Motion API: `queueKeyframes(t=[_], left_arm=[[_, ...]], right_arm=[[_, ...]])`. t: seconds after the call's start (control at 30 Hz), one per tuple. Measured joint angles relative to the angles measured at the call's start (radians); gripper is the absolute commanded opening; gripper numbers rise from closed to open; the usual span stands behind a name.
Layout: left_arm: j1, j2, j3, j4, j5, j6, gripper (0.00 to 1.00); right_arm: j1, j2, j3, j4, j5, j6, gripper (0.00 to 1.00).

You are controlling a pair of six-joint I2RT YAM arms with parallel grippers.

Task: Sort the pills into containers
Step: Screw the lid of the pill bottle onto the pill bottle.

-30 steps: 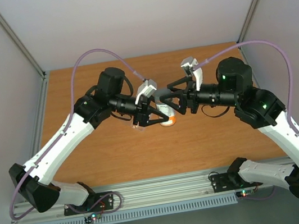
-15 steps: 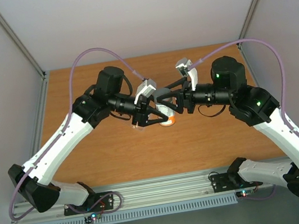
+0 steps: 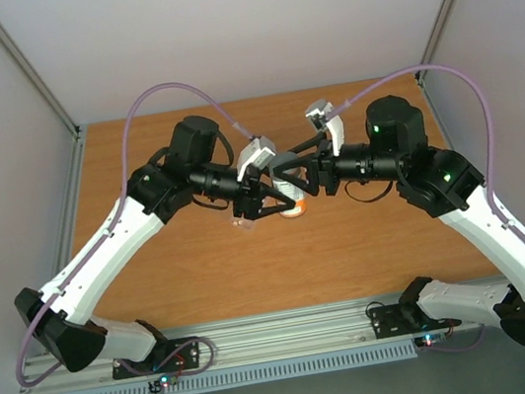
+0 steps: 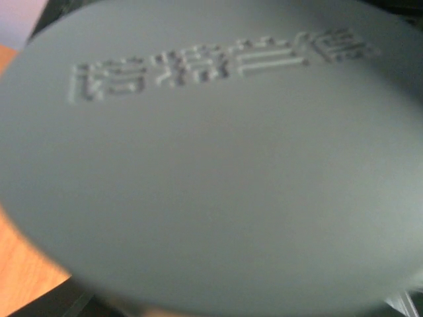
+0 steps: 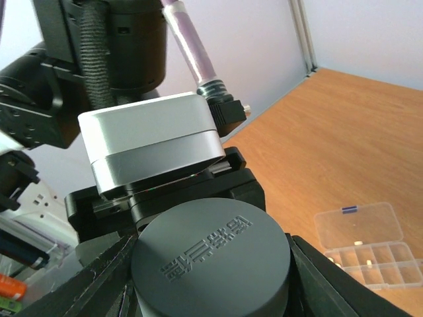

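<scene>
Above the desk (image 3: pixel 204 266), the left end effector (image 3: pixel 265 202) grips a bottle (image 3: pixel 292 206) while the right end effector (image 3: pixel 304 180) clamps its grey cap (image 5: pixel 210 261), probably to twist it off. The clear box (image 5: pixel 360 247) lies on the desk, apart.

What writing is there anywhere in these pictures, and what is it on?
On the grey cap: one row of raised characters, too blurred and skewed to read.
On the bottle label: too small to read.
On the pill box: no text visible.
</scene>
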Motion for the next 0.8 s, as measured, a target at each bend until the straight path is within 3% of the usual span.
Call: queueKeyframes(t=[0.37, 0.67, 0.73, 0.8], left_arm=[[-0.062, 0.033, 0.059, -0.024, -0.306, -0.099, 0.00], [-0.183, 0.117, 0.212, -0.106, -0.724, -0.205, 0.00], [-0.200, 0.116, 0.211, -0.105, -0.789, -0.222, 0.00], [-0.211, 0.110, 0.204, -0.098, -0.832, -0.230, 0.00]], right_arm=[[0.013, -0.005, -0.042, 0.026, 0.193, -0.023, 0.24], [0.047, -0.019, -0.087, 0.093, 0.428, -0.024, 0.25], [0.049, -0.019, -0.096, 0.105, 0.445, -0.020, 0.29], [0.050, -0.022, -0.101, 0.117, 0.449, -0.019, 0.42]])
